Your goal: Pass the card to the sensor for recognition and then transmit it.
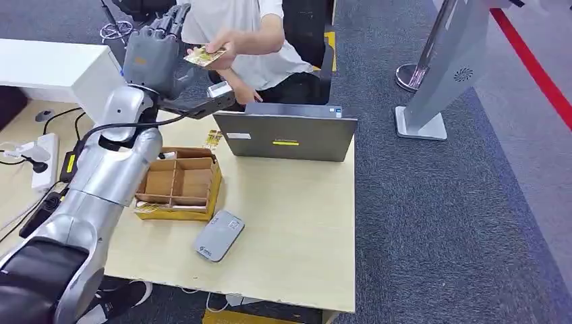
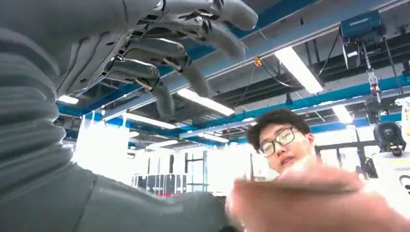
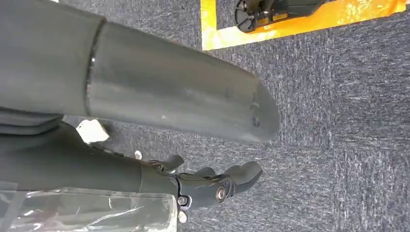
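Yellow card (image 1: 204, 57) — seemingly person-held — beside left hand (image 1: 154, 48).

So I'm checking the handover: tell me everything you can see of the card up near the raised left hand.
The card is small, flat and yellowish with a darker pattern, tilted slightly. It sits above the far side of the table, held in the person's hand. The robot's left hand is raised right beside it, fingers apart; whether they touch the card cannot be told. Any print is too small to read.
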